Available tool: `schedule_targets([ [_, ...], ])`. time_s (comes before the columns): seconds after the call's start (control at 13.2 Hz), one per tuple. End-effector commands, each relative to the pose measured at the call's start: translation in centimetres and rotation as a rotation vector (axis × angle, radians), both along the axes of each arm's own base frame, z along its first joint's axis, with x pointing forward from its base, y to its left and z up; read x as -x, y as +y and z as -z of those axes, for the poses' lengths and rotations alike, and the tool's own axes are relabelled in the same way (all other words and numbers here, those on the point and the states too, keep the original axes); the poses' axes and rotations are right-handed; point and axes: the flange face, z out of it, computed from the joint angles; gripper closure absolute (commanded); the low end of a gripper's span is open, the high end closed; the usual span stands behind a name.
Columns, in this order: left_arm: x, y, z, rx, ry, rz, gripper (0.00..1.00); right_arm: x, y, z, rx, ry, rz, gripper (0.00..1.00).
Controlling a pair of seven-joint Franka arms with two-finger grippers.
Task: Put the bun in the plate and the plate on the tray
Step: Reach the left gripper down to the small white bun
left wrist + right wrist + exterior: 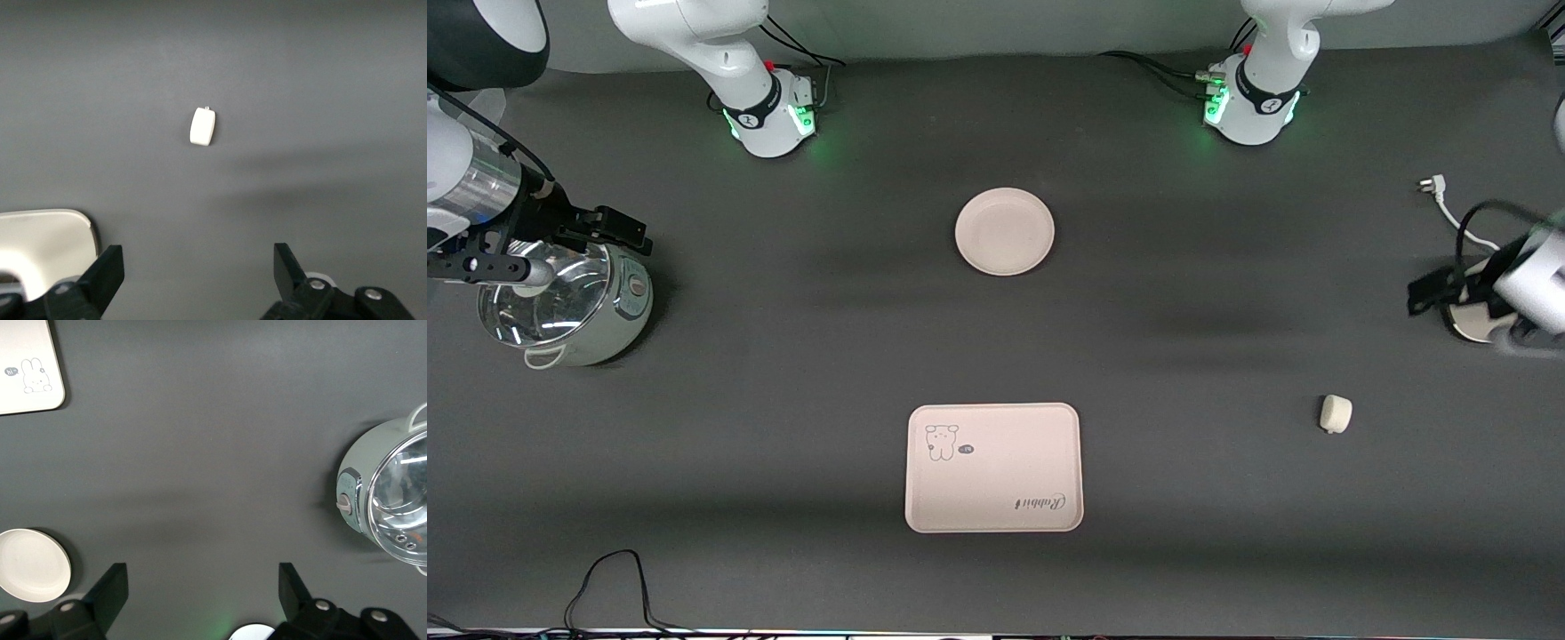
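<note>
Lying alone on the dark table (783, 373), the bun (1336, 413) sits toward the left arm's end, well apart from the tray (994, 468) and from the plate (1005, 231). The tray rests near the front camera at mid-table, bare, its bear drawing and script showing; the plate stands farther from that camera, empty, between the two arm bases. The left gripper (199, 270) hangs over the table at its own end above a white-based appliance (1472, 322), fingers (107, 270) spread wide, holding nothing, with the bun in its wrist view. The right gripper (202, 590) hovers over a pale green cooker (569, 307), fingers likewise wide apart and empty.
</note>
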Motion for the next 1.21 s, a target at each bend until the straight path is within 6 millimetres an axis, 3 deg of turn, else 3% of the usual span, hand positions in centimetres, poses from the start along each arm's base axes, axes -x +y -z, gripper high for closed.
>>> schedule_targets([
  [0.0,-3.2,1.8,9.0,-0.009,0.051,0.089,0.0,-0.9,0.7,1.2,0.004,0.018,-0.029,0.0],
  [0.23,-5.0,2.3,18.1,0.003,0.057,0.157,0.0,-0.8,1.6,1.6,-0.019,0.035,-0.038,0.0],
  [0.38,-6.0,3.0,22.5,0.003,0.01,0.182,0.0,-1.3,2.9,2.6,-0.068,0.042,-0.043,0.0],
  [0.53,-6.3,3.0,25.5,0.005,-0.006,0.212,0.0,-2.3,5.7,5.6,-0.101,0.079,-0.067,0.0],
  [0.76,-5.5,2.8,27.9,0.008,-0.007,0.222,0.1,-3.7,7.2,10.1,-0.094,0.143,-0.08,0.0],
  [0.83,-5.1,2.8,28.5,0.008,-0.015,0.221,0.18,-3.9,8.9,12.0,-0.083,0.176,-0.107,0.0],
  [0.91,-4.8,2.8,28.9,0.008,-0.02,0.22,0.35,-3.9,9.2,13.3,-0.078,0.206,-0.113,0.0],
  [1.13,-4.8,2.7,29.0,0.009,-0.02,0.213,0.81,-2.9,9.4,14.7,-0.069,0.308,-0.123,0.0],
])
